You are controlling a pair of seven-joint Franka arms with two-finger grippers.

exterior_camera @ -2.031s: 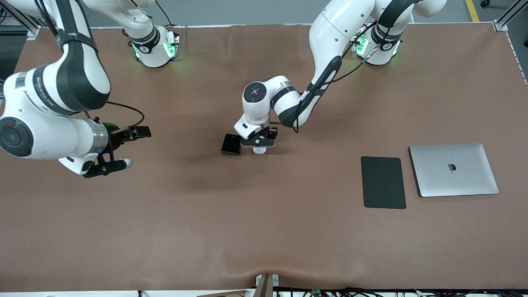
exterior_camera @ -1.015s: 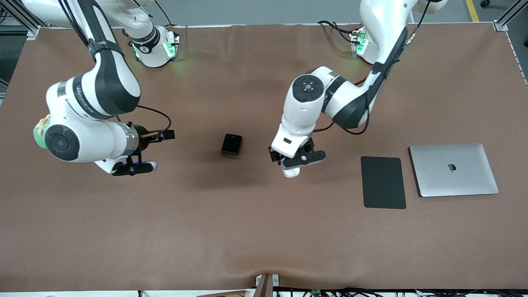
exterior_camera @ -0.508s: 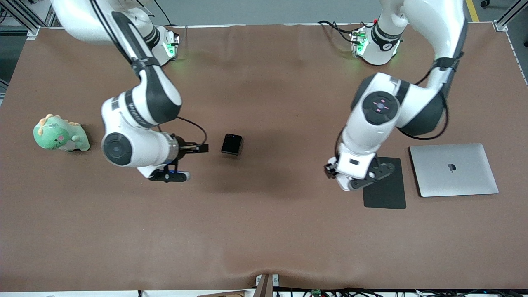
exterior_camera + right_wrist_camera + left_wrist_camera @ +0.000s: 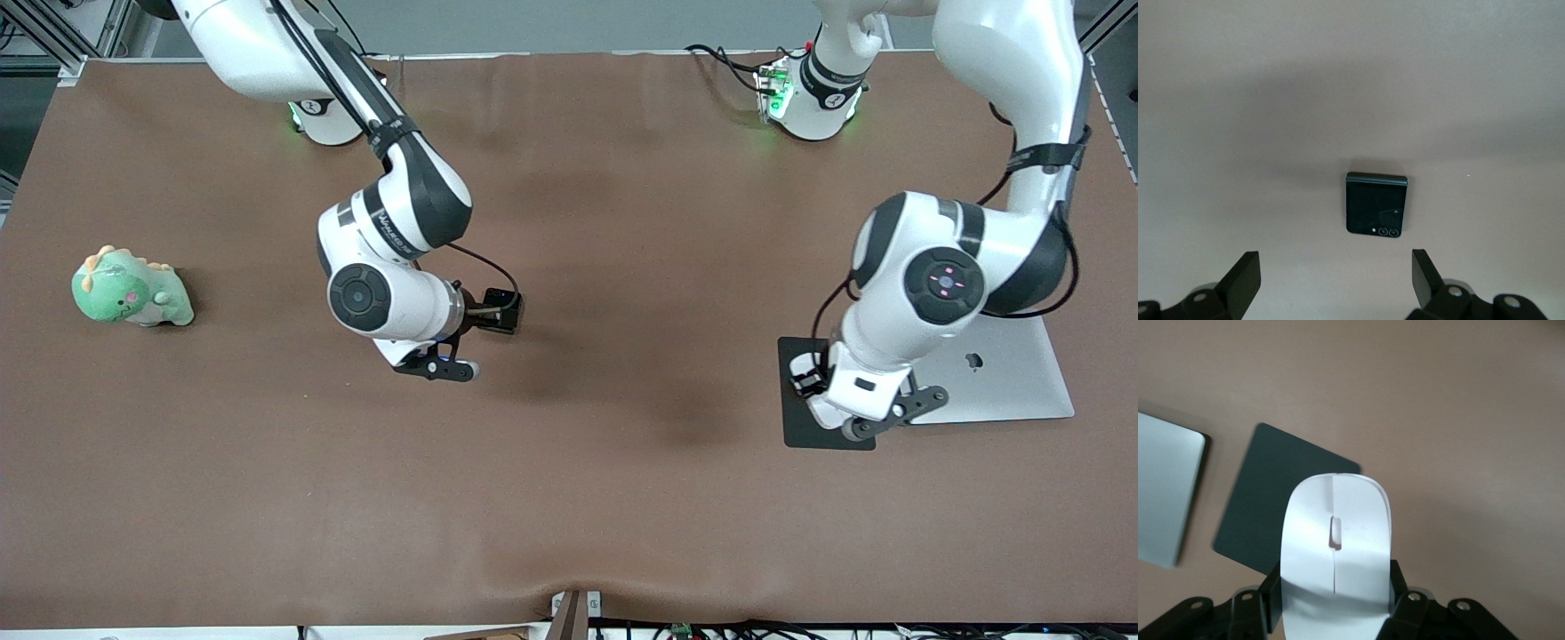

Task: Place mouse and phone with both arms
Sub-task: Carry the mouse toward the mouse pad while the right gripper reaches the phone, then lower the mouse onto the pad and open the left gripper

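Observation:
The white mouse (image 4: 1336, 553) is held between the fingers of my left gripper (image 4: 1336, 607). This gripper (image 4: 893, 412) hangs over the matte black pad (image 4: 800, 436), which also shows under the mouse in the left wrist view (image 4: 1265, 507). In the front view the hand hides only part of the mouse. The small black phone (image 4: 1377, 203) lies flat on the brown table near its middle. My right gripper (image 4: 1335, 280) is open and empty, just short of the phone, its fingers wider apart than the phone. In the front view the right gripper (image 4: 437, 366) is beside the phone (image 4: 508, 322), which its wrist partly hides.
A closed silver laptop (image 4: 1022, 382) lies beside the pad toward the left arm's end, partly under the left arm. It also shows in the left wrist view (image 4: 1165, 493). A green plush dinosaur (image 4: 129, 289) sits at the right arm's end of the table.
My left gripper has carried the mouse from beside the phone to over the black pad. My right gripper has swung in from its end of the table to the phone.

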